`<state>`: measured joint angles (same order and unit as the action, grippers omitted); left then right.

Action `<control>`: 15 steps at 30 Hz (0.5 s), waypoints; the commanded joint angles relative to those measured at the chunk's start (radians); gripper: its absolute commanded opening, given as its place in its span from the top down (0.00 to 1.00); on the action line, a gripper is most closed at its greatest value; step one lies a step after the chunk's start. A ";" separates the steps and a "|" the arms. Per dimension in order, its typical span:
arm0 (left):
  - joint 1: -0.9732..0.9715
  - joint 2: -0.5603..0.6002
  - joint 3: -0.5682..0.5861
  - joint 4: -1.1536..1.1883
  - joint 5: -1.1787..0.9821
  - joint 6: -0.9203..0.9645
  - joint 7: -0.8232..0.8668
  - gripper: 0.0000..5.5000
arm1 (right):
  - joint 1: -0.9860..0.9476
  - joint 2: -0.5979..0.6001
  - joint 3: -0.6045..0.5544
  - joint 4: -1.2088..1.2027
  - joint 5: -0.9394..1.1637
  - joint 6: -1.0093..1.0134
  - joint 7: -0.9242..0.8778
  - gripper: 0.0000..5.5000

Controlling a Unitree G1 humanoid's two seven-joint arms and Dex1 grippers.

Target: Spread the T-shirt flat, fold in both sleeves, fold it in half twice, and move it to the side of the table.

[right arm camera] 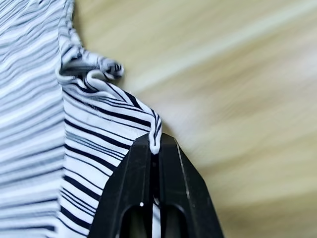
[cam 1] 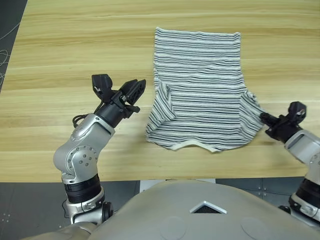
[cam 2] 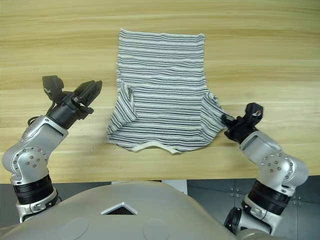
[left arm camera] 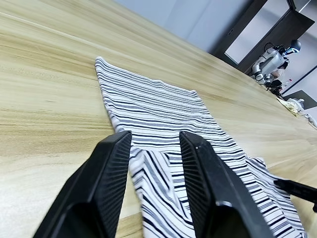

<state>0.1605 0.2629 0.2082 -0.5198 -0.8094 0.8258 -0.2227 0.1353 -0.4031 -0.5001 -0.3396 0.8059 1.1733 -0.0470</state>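
A black-and-white striped T-shirt (cam 1: 200, 85) lies on the wooden table (cam 1: 70, 45), collar toward me and hem at the far side. Its sleeve on my left (cam 1: 165, 101) is folded in over the body. The sleeve on my right (cam 1: 251, 103) sticks out, bunched and pulled outward. My right gripper (cam 1: 263, 118) is shut on that sleeve's edge; the right wrist view shows white cloth pinched between the fingertips (right arm camera: 154, 145). My left gripper (cam 1: 121, 86) stands open just left of the shirt, above the table, with nothing between its fingers (left arm camera: 114, 163).
The table's front edge (cam 1: 125, 178) runs close to me, and its left edge (cam 1: 15, 45) borders dark floor. Bare wood lies left, right and beyond the shirt. Another robot (left arm camera: 275, 57) stands far off in the room behind.
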 commanded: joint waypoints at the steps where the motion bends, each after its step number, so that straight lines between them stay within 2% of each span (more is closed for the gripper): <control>1: -0.009 0.010 -0.003 0.006 0.008 -0.005 0.001 0.67 | -0.064 -0.036 -0.009 0.031 -0.032 -0.025 0.026 0.97; 8: -0.004 0.017 0.002 0.005 0.007 -0.007 0.000 0.67 | -0.101 -0.032 0.020 0.005 -0.071 -0.065 0.065 0.97; 15: -0.001 0.023 0.003 -0.004 0.003 -0.002 0.003 0.67 | -0.041 -0.015 0.105 -0.100 -0.055 0.004 0.104 0.97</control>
<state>0.1606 0.2756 0.2091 -0.5161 -0.8098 0.8210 -0.2227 0.0828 -0.4301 -0.4106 -0.4072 0.7414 1.1559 0.0490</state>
